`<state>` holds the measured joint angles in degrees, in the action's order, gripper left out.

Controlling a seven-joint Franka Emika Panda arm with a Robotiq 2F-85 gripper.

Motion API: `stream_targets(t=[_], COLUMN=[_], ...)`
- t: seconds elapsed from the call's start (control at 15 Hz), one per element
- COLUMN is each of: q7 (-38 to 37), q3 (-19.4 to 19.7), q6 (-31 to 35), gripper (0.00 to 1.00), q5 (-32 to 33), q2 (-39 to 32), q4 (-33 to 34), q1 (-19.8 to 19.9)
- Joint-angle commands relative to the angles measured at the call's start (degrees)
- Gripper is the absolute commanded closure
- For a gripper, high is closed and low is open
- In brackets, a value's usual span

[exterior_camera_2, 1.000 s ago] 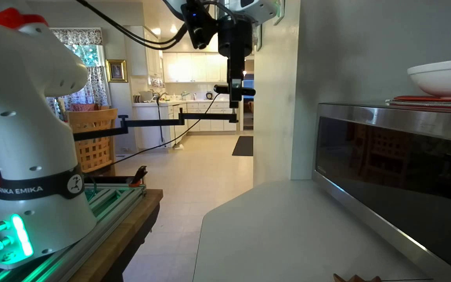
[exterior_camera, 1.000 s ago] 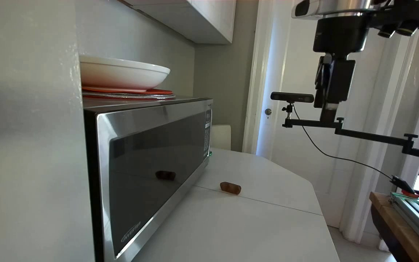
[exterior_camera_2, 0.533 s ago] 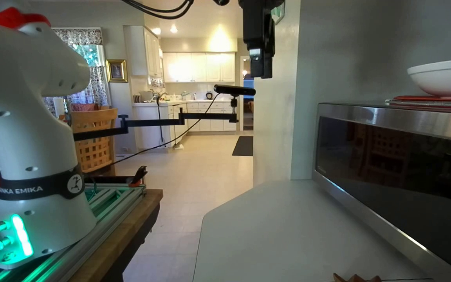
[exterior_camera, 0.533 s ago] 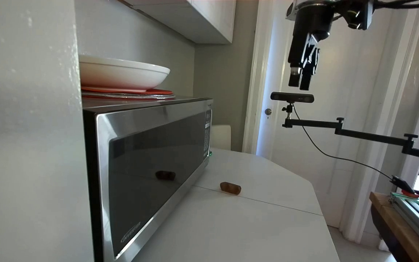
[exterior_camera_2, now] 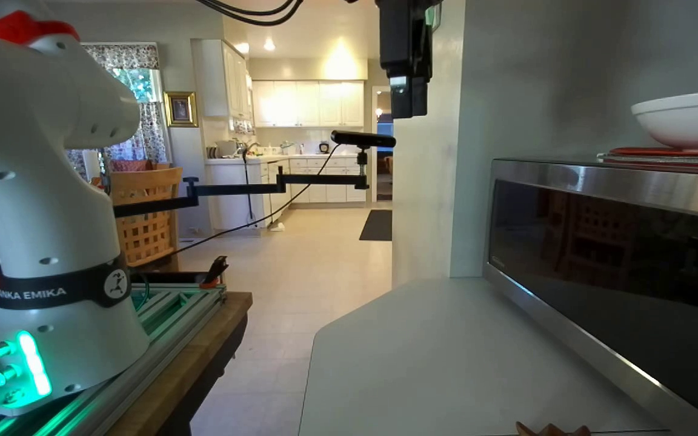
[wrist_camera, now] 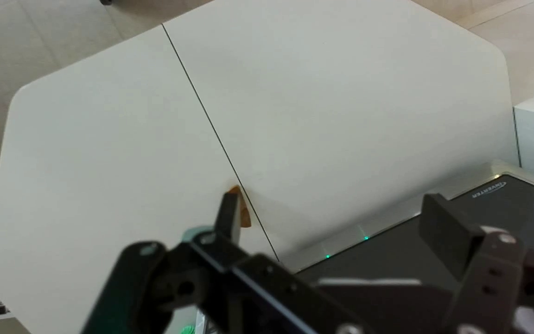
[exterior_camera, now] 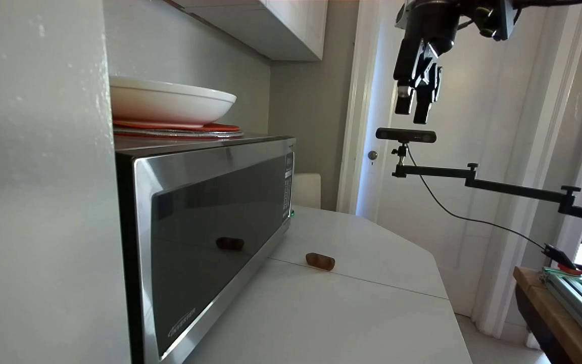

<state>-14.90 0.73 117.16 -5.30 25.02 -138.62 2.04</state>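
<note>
My gripper hangs high above the white table, open with nothing between its fingers. In the other outside picture, an exterior view, the gripper shows only its lower part below the top edge. A small brown, notched piece lies on the table beside the seam, near the microwave. Only the pointed tips of the brown piece show at the bottom of an exterior view. In the wrist view a finger partly covers the brown piece, well below it; the jaws stand wide apart.
A white bowl rests on red-edged flat pieces atop the microwave. A black camera sits on a jointed bracket arm with a cable. A white wall cabinet overhangs the back. The robot base stands on a wooden bench.
Over the last second my gripper has risen and turned, so both fingers now show apart; most of this came in the first half second. The brown piece has not moved.
</note>
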Motion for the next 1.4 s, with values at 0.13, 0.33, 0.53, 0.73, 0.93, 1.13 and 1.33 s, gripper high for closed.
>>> stream_targets(t=[0.13, 0.33, 0.53, 0.73, 0.93, 1.13, 1.33], q7=[7.19, 11.67, 15.14, 17.96, 19.7, 20.46, 20.4], q3=[0.46, 1.29, 1.99, 2.96, 3.91, 4.45, 4.81], q6=[5.95, 11.14, 14.44, 17.38, 20.32, 22.83, 24.39], gripper=[0.0, 0.0, 0.0, 0.0, 0.0, 0.0, 0.0], q5=[0.97, 1.46, 1.4, 1.45, 1.57, 2.35, 2.94], q2=[-3.56, -6.62, -9.38, -12.5, -15.31, -18.46, -21.06], q4=[0.46, 0.02, -0.2, 0.39, 0.84, 1.54, 2.14], q1=[0.1, 0.0, 0.0, 0.4, 0.95, 1.81, 2.32])
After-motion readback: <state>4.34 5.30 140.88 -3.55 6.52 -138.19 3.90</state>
